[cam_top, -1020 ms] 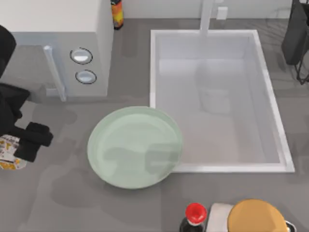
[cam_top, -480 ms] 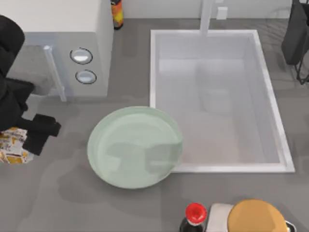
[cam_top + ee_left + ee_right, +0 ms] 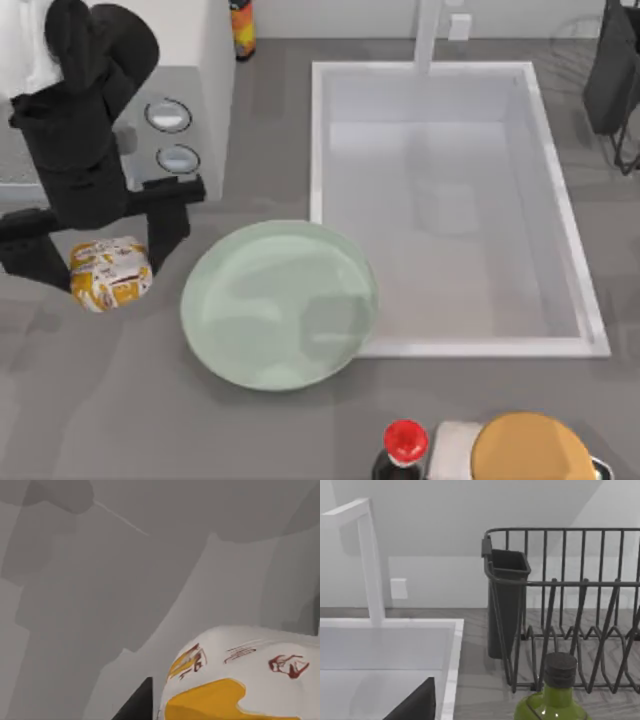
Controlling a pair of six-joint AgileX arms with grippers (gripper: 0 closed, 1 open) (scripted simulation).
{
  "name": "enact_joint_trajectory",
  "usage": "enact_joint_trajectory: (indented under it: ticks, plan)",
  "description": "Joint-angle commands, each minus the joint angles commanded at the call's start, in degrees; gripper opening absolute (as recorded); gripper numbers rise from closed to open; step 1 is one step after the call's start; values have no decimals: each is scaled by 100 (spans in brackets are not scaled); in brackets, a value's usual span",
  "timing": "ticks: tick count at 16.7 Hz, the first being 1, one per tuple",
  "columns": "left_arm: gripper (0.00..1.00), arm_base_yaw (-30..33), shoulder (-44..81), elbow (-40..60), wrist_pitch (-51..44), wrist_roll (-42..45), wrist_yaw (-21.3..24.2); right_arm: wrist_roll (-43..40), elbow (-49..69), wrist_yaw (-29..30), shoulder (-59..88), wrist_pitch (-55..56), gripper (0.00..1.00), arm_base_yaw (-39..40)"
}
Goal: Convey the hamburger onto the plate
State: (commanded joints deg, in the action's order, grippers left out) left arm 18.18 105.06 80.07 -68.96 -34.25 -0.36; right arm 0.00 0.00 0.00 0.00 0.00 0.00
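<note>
The hamburger (image 3: 110, 273), a small white paper bundle with yellow-orange and dark marks, hangs between the black fingers of my left gripper (image 3: 100, 262), which is shut on it. It is just left of the plate (image 3: 278, 303), with a narrow gap to the rim. The plate is large, round and pale mint-green, with nothing on it, and lies at the table's middle. The left wrist view shows the hamburger (image 3: 240, 680) close up over grey table. My right arm is parked, and a dark part of my right gripper (image 3: 415, 705) shows beside the sink.
A white sink (image 3: 320, 150) with a faucet (image 3: 428, 30) lies right of the plate. A white appliance (image 3: 190, 90) stands behind my left arm. A red-capped bottle (image 3: 405, 445) and a tan dome (image 3: 530, 450) sit at the front. A wire rack (image 3: 580, 630) and a green bottle (image 3: 552, 700) are near my right arm.
My left gripper has carried the hamburger from the table's left edge rightward toward the plate, and the arm has swung further into the top view.
</note>
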Motion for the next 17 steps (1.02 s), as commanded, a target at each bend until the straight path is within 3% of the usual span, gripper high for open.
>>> enact_joint_trajectory:
  ticks: [6,10,14,17]
  plan:
    - [0,849,1132,1097,-419,-4377,-36,0,0,0,0,0,100,0]
    - [0,1351,1630,1729,-528,-6791,-71,0,0,0,0,0,100,0]
    - [0,1690,1821,2158,-474,-8307,-122,0,0,0,0,0,100,0]
    - [0,1807,1833,2298,-411,-8813,-150,0,0,0,0,0,100,0]
